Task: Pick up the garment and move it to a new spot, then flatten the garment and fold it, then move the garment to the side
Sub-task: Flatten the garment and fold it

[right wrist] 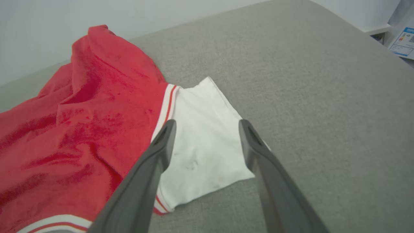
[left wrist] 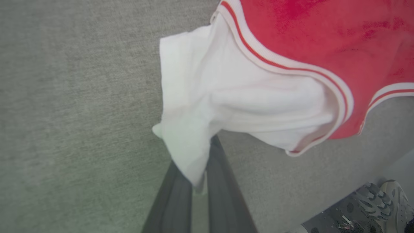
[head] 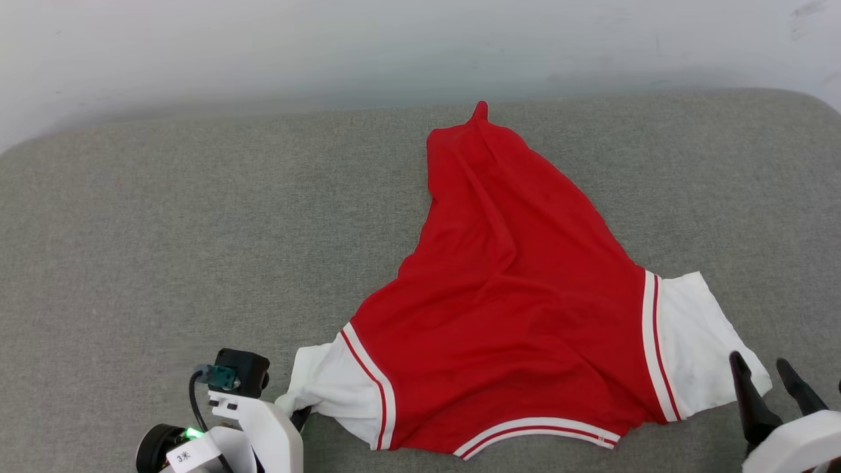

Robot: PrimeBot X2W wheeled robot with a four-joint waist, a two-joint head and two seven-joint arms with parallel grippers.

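The garment [head: 506, 309] is a red jersey with white sleeves and striped trim. It lies wrinkled on the grey padded surface, narrowing toward the far side. My left gripper [head: 295, 414] is at the lower left, shut on the tip of the white left sleeve [left wrist: 190, 129]; in the left wrist view the cloth is pinched between the two dark fingers [left wrist: 220, 181]. My right gripper [right wrist: 207, 129] is open and hovers over the white right sleeve [right wrist: 207, 142] at the lower right [head: 765, 374]. Any letters or number are hidden.
The grey padded surface [head: 164, 249] spreads wide around the garment, with a pale wall behind it. A shoe [left wrist: 391, 200] rests on the floor past the surface's near edge. A paper label [right wrist: 404, 42] is at the far right.
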